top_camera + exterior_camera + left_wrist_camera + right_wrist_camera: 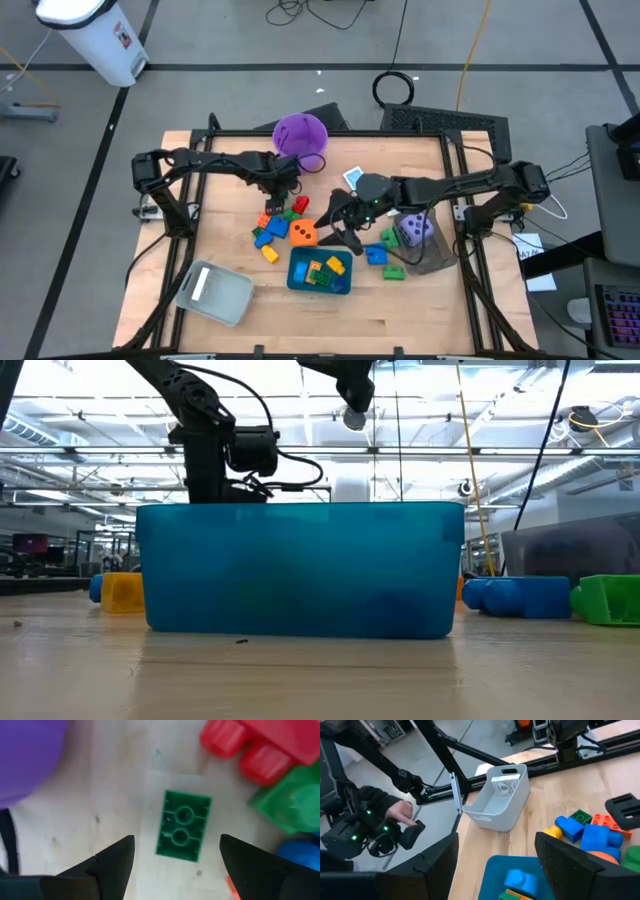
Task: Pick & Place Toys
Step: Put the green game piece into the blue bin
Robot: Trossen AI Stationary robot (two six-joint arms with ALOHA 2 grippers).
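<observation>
My left gripper [277,194] [177,845] is open and points down over the toy pile beside the purple bucket [300,133]. Its fingers stand on either side of a small green brick [183,825] without touching it. The brick lies on the table with its hollow underside up. A red brick [260,745], a bigger green brick [292,805] and a blue one [300,855] lie close by. My right gripper [336,226] [495,842] is open and empty above the teal tray [296,280], which holds several bricks. An orange die [303,233] lies beside it.
A grey tray [215,293] [500,795] stands at the near left. A clear tray [438,258] at the right holds the purple die [415,232]. Cards [352,178] lie behind my right arm. Loose bricks [268,235] [385,258] lie around the teal tray. A person's hand [400,812] shows beyond the table.
</observation>
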